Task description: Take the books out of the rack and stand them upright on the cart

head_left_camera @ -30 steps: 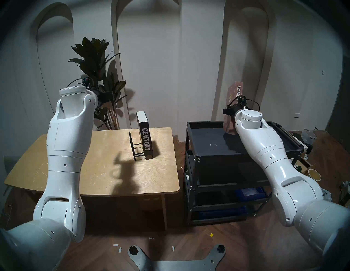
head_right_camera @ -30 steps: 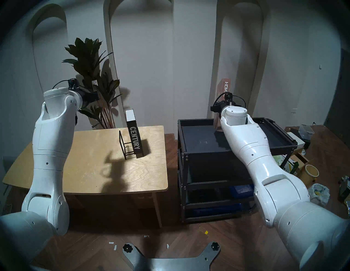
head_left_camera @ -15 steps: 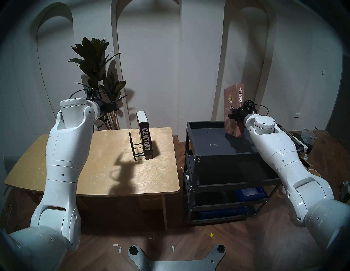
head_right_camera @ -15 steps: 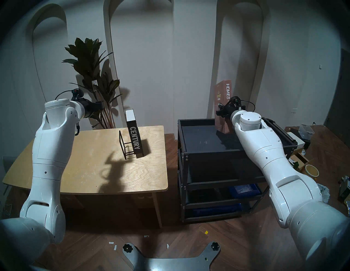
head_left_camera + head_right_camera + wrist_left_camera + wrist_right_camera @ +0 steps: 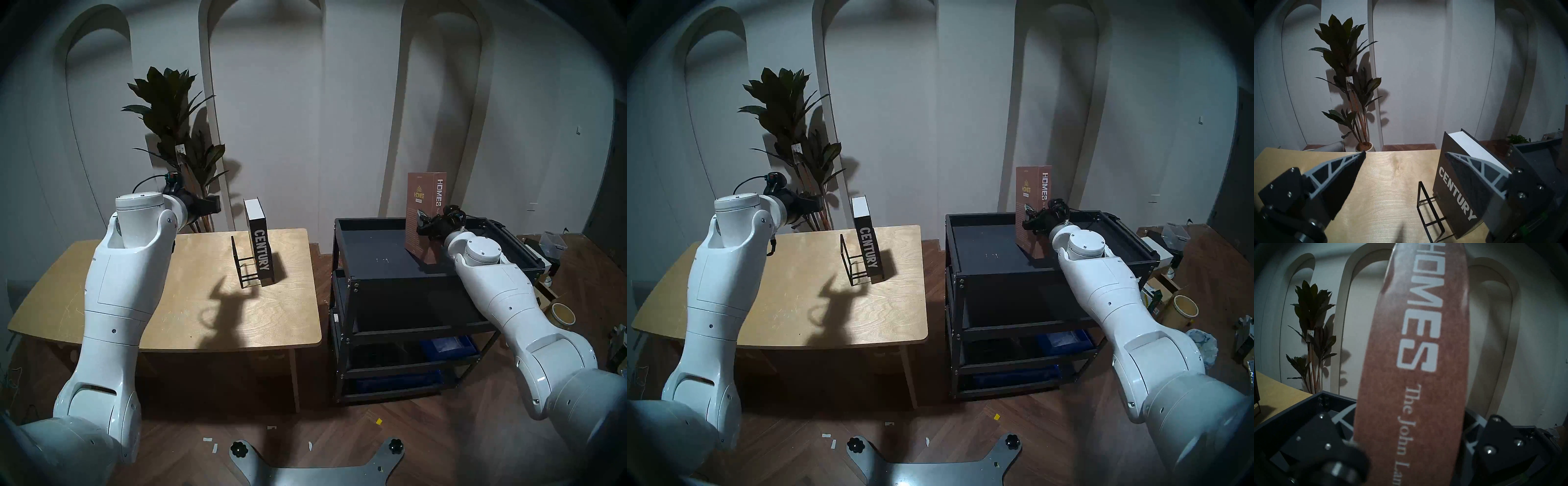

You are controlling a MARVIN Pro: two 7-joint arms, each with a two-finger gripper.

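You were looking at a home-like room staged as a robot test space. The pale wall carried tall arched recessed panels, and the floor was dark herringbone wood. A tall dark-leaved potted plant with a paper tag stood behind a light plywood table with rounded corners. Beside it stood a black metal four-tier utility cart holding blue bins on its lower shelves. At your right, loose clutter of boxes, bags and a paper tub lay on the floor, with bits of tape nearer you.
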